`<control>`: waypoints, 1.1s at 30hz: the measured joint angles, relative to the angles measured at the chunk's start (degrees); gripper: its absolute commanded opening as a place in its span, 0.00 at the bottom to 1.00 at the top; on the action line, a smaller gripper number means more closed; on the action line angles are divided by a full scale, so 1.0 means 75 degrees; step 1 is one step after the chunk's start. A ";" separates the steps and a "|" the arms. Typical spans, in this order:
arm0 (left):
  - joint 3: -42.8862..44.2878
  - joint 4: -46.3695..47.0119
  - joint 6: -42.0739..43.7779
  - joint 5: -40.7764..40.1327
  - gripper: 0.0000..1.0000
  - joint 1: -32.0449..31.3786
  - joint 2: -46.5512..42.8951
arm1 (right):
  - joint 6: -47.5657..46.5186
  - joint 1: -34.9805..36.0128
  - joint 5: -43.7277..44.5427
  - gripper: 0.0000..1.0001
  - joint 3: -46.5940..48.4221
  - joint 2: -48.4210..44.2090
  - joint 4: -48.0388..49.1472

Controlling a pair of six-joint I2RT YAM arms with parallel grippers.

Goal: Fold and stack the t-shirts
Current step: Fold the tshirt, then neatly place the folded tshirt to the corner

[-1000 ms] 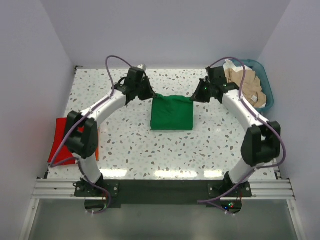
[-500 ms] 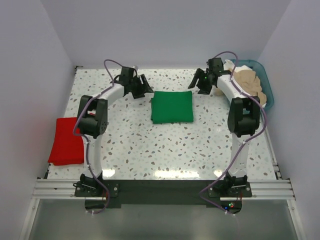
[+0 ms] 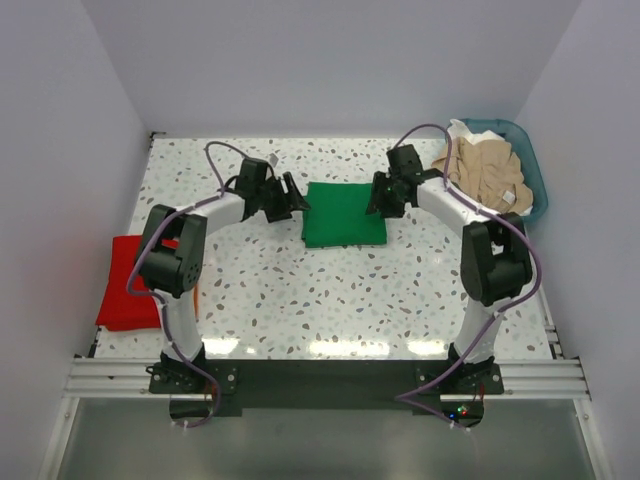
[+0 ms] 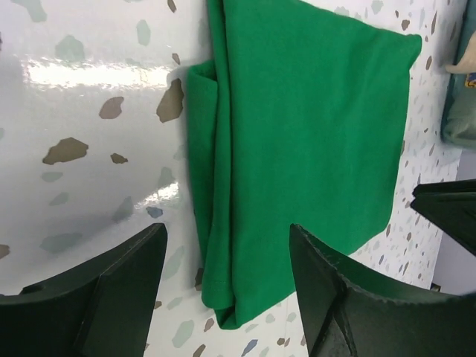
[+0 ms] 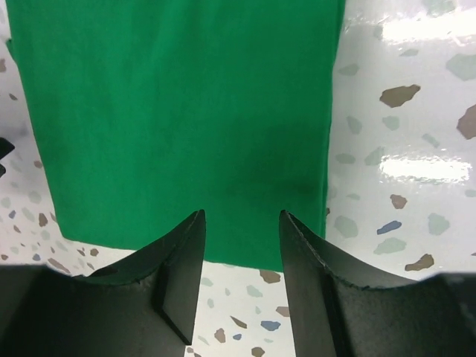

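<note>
Fingers (image 4: 111, 290) apart beside green t-shirt (image 4: 312, 134) (layered edge (image 4: 212, 186): left wrist only)

Bright shirts on a spotty table

The table (image 3: 330, 290) is shiny white with little brown, grey and blue spots all over. The green shirt (image 3: 344, 213), just toward 12 o'clock from the middle, is plain bright green with no pattern. The red shirt (image 3: 128, 282) at 8 o'clock is plain red. The basket (image 3: 533, 165) at 2 o'clock is teal, and the tan shirts (image 3: 485, 170) in it are plain pale tan. The left arm (image 3: 215, 210) and right arm (image 3: 445, 205) are white with black joints. The cables (image 3: 228, 144) are purple. The left gripper (image 4: 224, 230) and right gripper (image 5: 242, 216) are black. The walls (image 3: 330, 60) are plain pale lilac.
</note>
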 measured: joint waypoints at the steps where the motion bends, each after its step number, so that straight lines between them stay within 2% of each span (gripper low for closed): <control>1: -0.0029 0.0064 -0.0006 0.0026 0.72 -0.0041 0.0015 | -0.0009 0.0096 0.0064 0.47 -0.0038 0.0026 0.0003; 6: -0.0032 0.0256 -0.0012 0.0064 0.70 -0.0181 0.0192 | -0.0052 0.0114 0.0321 0.45 -0.0108 0.0411 0.0023; 19: 0.0358 0.0201 -0.0009 -0.0294 0.56 -0.0466 0.0731 | -0.0061 0.0035 0.0388 0.42 -0.0329 0.0778 -0.0108; 22: 0.0443 0.0172 -0.0015 -0.0478 0.48 -0.0600 0.0801 | -0.0058 0.0035 0.0370 0.43 -0.0329 0.0764 -0.0125; 26: 0.0542 0.0064 -0.0172 -0.0801 0.27 -0.0857 0.0898 | -0.0050 0.0035 0.0254 0.43 -0.0329 0.0466 -0.0224; 27: 0.0568 0.0026 -0.0242 -0.0892 0.12 -0.0930 0.0912 | -0.0047 0.0035 0.0207 0.43 -0.0338 0.0321 -0.0233; 29: 0.0615 -0.0117 -0.0420 -0.1084 0.00 -0.1043 0.0912 | -0.0009 0.0035 0.0079 0.43 -0.0408 -0.0064 -0.0219; 33: 0.0656 -0.0379 -0.0831 -0.1440 0.00 -0.1148 0.0854 | 0.0143 0.0035 -0.0201 0.43 -0.0901 -0.1303 -0.0032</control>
